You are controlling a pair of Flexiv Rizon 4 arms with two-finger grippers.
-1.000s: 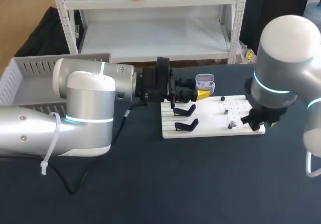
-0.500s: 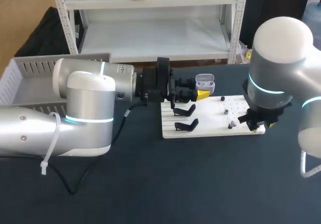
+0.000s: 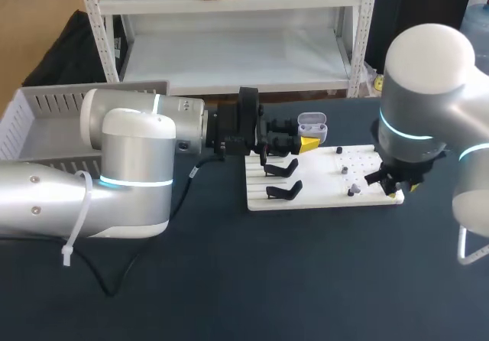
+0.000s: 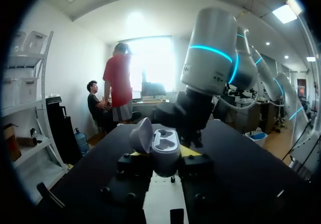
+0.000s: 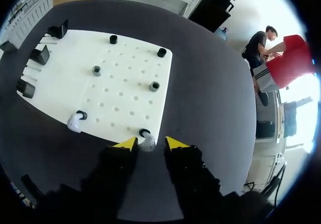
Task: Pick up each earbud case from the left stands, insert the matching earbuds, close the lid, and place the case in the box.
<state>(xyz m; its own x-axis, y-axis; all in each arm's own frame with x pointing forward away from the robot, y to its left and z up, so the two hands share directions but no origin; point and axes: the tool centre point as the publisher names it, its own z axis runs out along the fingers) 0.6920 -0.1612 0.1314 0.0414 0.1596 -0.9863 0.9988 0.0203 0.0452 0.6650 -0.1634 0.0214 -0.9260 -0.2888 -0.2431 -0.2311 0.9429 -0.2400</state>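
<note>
The left hand (image 3: 306, 137) was closed on the open earbud case (image 3: 312, 121), held just above the frame's centre. The right hand (image 5: 146, 144) was kept narrowly open, with a white earbud (image 5: 148, 141) between its fingers at the white board's (image 5: 130, 78) edge.

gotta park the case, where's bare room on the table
Free: the table on the robot's side of the white board, between the arms. Crowded: the board's far-left end, where the left gripper holds the open case by the black stands, and its near-right corner under the right gripper.
</note>
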